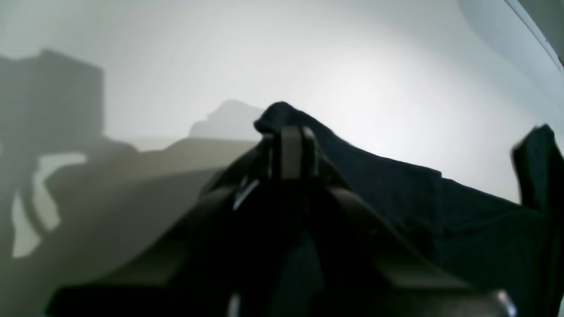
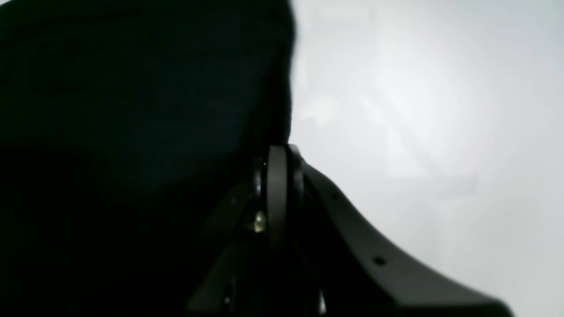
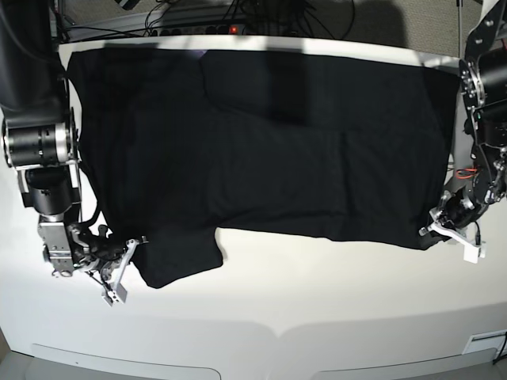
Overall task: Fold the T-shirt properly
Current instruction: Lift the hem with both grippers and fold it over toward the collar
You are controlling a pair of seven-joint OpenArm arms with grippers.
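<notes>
Base view, 1 T-shirt [image 3: 269, 142], 2 hands pinching hem: left hand [image 3: 434, 222], right hand [image 3: 133, 245]

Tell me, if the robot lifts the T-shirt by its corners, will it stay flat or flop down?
Probably flop. The T-shirt is thin cloth lying in soft wrinkles on the table, so the middle would likely sag. In the left wrist view, the pinched bit already bunches at the left gripper. It looks light, and could slide along the smooth tabletop.

Left gripper [image 3: 432, 226] clamped closed, right gripper [image 3: 135, 245] clamped closed, arms wide apart
</notes>
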